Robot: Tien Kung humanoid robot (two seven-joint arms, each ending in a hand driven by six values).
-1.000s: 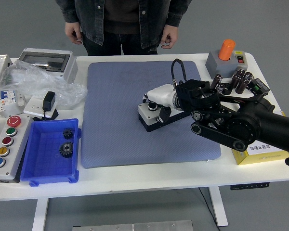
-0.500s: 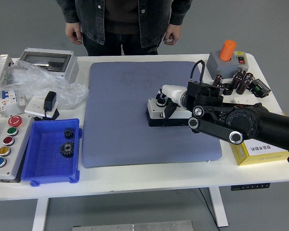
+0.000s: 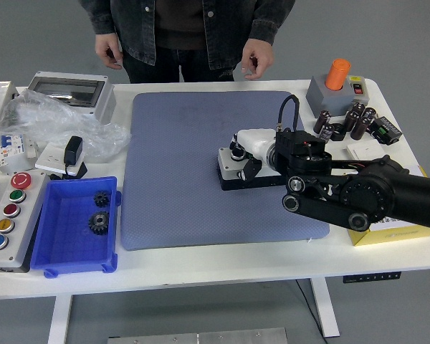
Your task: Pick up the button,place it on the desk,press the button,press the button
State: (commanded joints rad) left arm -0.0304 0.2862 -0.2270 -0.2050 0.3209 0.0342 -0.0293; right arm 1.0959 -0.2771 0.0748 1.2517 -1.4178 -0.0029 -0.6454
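**Right hand on the button box at the mat's right side**

The blue mat covers the middle of the white table and serves as the reference here. On its right half, a little below centre, sits the button box, a small white unit with a dark base lying flat on the mat. The right hand comes in from the mat's right edge on a black arm and lies over the box's right end; its white fingers are curled down over the top of the box and touch it, though whether they clamp it or only rest on it cannot be told from this view. A black cable loops up from the wrist.

Left of the mat stands a blue tray holding two dark gears, and further left a control panel with a column of coloured buttons. Beyond the tray, towards the mat's far left corner, lie a crumpled plastic bag and a grey enclosure. Off the mat's far right corner is a grey box with an orange knob, with dark cylinders just beside it. A yellow box lies right of the mat, partly under the arm.

Behind the mat's far edge a person in a dark jacket stands, both hands hanging free above the table
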